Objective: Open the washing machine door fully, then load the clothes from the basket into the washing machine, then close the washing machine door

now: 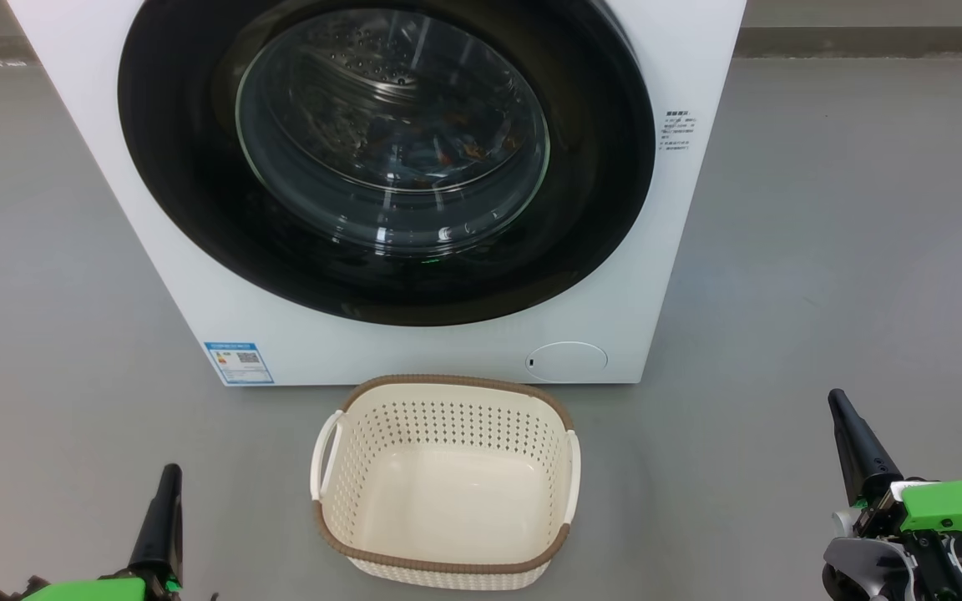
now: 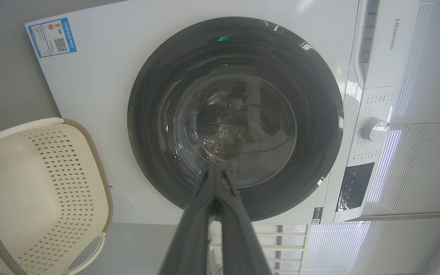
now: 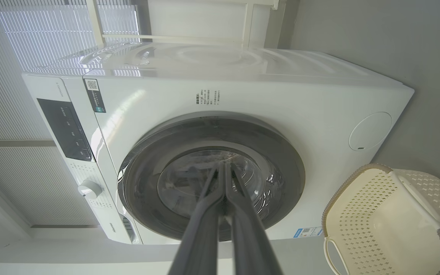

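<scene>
The washing machine door (image 1: 389, 159) sits flat in the front of the washing machine (image 1: 155, 275), so I judge it closed; the basket (image 1: 458, 381) stands on the grey floor (image 1: 823, 250) just in front of the machine, below the door, and its inside is bare. Behind the glass bowl I can see some blue and orange-brown patches low in the drum; these seem to be the clothes (image 1: 456, 154), though reflections make it hard to be sure. From this I judge that the loading and the closing are done.

The left hand (image 1: 170, 480) is low at the left of the basket and the right hand (image 1: 840, 405) low at the right; each is well apart from the basket and from the machine. Both have the two dark fingers pressed together, and nothing is between them.

On handling: the door is stiff and rather heavy, with a thick glass centre; its wide black rim is glossy, so narrow fingers may slip on it. A hold should be at the outer edge of the rim, on the side away from the hinge; I cannot tell from these views which side that is. The clothes are soft and light, and would sag when pinched. The basket is light, stiff plastic; its two side handles are the natural places to take it.
</scene>
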Available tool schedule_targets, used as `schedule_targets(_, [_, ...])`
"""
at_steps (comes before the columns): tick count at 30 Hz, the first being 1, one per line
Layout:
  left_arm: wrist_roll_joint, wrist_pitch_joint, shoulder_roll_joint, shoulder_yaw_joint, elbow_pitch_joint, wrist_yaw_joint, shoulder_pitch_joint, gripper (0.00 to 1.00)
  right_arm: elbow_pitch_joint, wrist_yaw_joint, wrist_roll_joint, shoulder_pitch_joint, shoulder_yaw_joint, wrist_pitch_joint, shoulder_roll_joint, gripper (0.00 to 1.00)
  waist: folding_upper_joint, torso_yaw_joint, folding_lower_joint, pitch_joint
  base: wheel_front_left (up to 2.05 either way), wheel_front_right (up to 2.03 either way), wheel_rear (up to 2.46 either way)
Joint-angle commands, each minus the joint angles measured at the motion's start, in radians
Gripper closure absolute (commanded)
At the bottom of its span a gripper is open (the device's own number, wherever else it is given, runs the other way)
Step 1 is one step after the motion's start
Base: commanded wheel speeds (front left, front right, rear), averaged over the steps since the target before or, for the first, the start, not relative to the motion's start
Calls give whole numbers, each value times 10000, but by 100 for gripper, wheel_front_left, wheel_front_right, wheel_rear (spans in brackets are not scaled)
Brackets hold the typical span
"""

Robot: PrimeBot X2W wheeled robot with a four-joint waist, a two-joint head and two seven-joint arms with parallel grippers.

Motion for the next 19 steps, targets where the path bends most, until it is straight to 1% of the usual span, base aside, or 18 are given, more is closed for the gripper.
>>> schedule_targets(1, [-70,63,91,323,-315,46,-444,100,-302,17,164,-258,211,-36,-165,100,-1,0,0,0,0,0,0])
schedule_targets(19, [-70,63,91,323,-315,46,-444,100,-305,17,189,-256,240,-60,-186,100,-1,0,0,0,0,0,0])
